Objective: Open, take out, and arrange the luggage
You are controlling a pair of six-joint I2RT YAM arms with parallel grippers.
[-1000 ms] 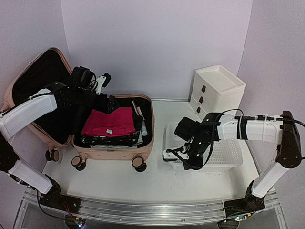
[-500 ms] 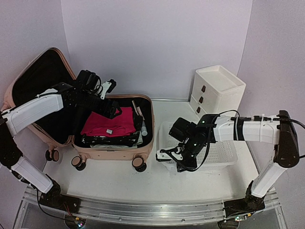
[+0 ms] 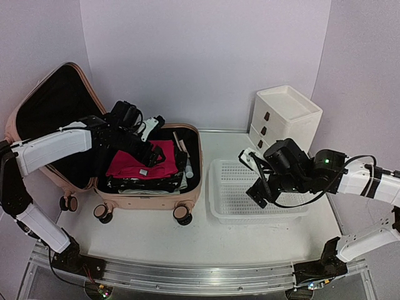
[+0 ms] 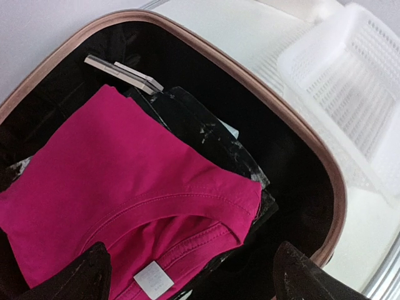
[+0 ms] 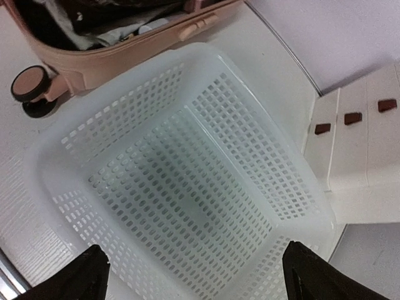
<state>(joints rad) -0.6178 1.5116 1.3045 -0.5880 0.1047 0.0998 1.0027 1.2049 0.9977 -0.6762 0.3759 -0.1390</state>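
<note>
The pale-pink luggage [image 3: 194, 187] lies open on the left of the table, its black-lined lid [image 3: 44, 112] propped up. A folded magenta shirt [image 3: 140, 159] tops the dark clothes packed in its base. My left gripper [image 3: 154, 150] hovers just above that shirt, open; in the left wrist view the shirt [image 4: 125, 175] and its collar label lie between the spread fingertips [image 4: 84, 275], untouched. My right gripper [image 3: 262, 182] hangs open above the white perforated basket [image 3: 228, 209], nothing in it; the right wrist view looks straight down into the empty basket [image 5: 187, 175].
A white drawer unit [image 3: 284, 119] with brown handles stands at the back right, close behind the basket. The luggage's caster wheels [image 3: 182, 214] sit near the basket's left edge. Slim items lie along the right side of the luggage base.
My right gripper let go of the basket's near-left corner, opened wide and rose to the right over the basket, which now sits slightly further left. My left gripper moved right over the shirt.
</note>
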